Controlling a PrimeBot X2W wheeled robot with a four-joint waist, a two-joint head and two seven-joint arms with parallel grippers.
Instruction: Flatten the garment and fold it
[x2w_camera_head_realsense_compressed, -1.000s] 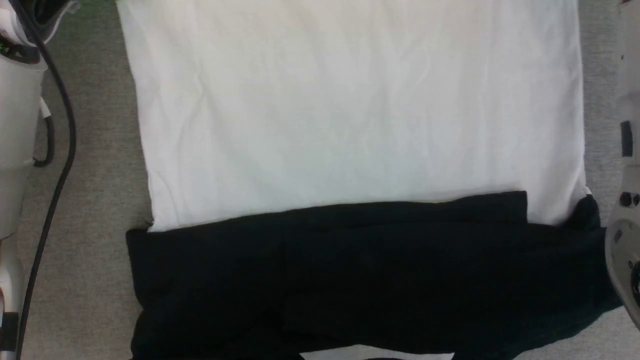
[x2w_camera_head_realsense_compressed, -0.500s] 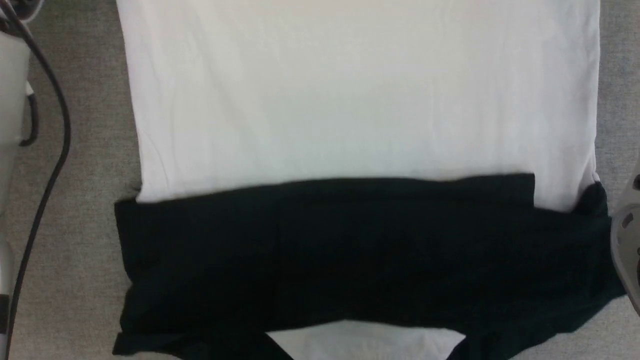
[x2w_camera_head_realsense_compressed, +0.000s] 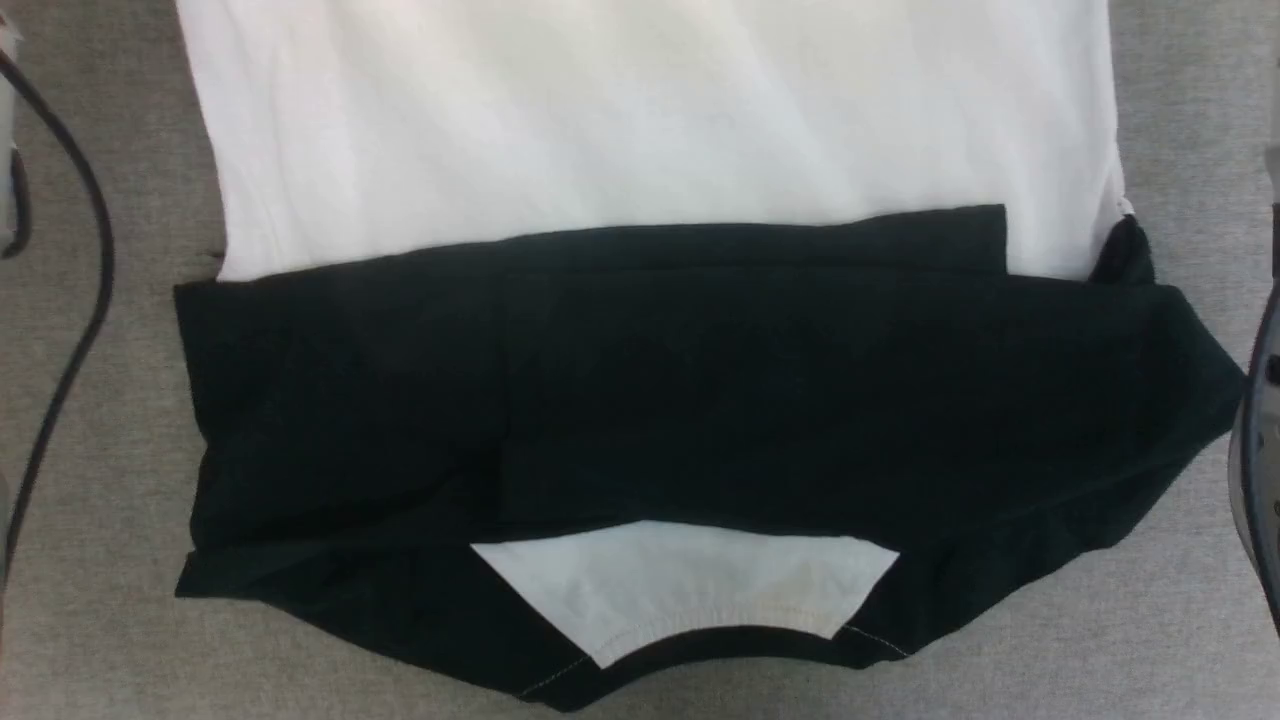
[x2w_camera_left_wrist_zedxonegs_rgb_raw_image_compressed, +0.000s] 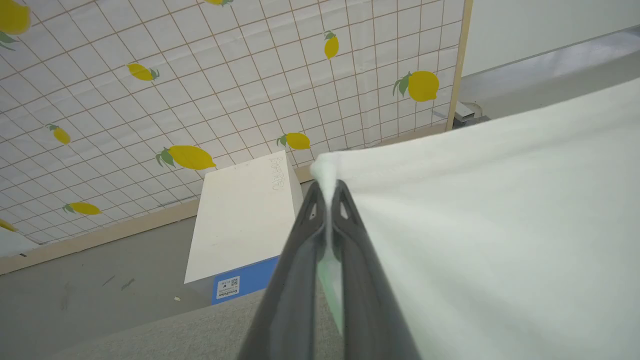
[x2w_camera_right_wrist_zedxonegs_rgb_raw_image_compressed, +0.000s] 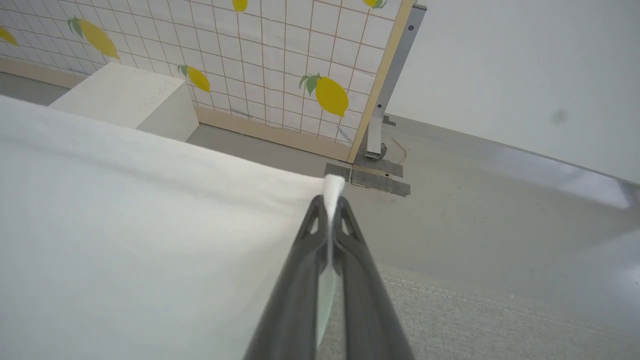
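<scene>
We are mid-fold, the garment (x2w_camera_head_realsense_compressed: 650, 130) lying sleeves-folded on the grey table (x2w_camera_head_realsense_compressed: 120, 480), its white hem corners pinched tight above the table by left gripper (x2w_camera_left_wrist_zedxonegs_rgb_raw_image_compressed: 327, 189) and right gripper (x2w_camera_right_wrist_zedxonegs_rgb_raw_image_compressed: 330, 200), which next, we judge, must carry them evenly over the table.

The left gripper (x2w_camera_left_wrist_zedxonegs_rgb_raw_image_compressed: 327, 187) has two long, dark grey jaws, broad at the base and tapering to slim tips, each pierced by a small triangular cut-out near the end; the right gripper (x2w_camera_right_wrist_zedxonegs_rgb_raw_image_compressed: 329, 202) is built alike, with the same matte grey and cut-outs; in the head view a thin black cable (x2w_camera_head_realsense_compressed: 75, 320) curves down the left side; the right arm's housing (x2w_camera_head_realsense_compressed: 1258, 480) is rounded, pale grey, dark-rimmed.
</scene>
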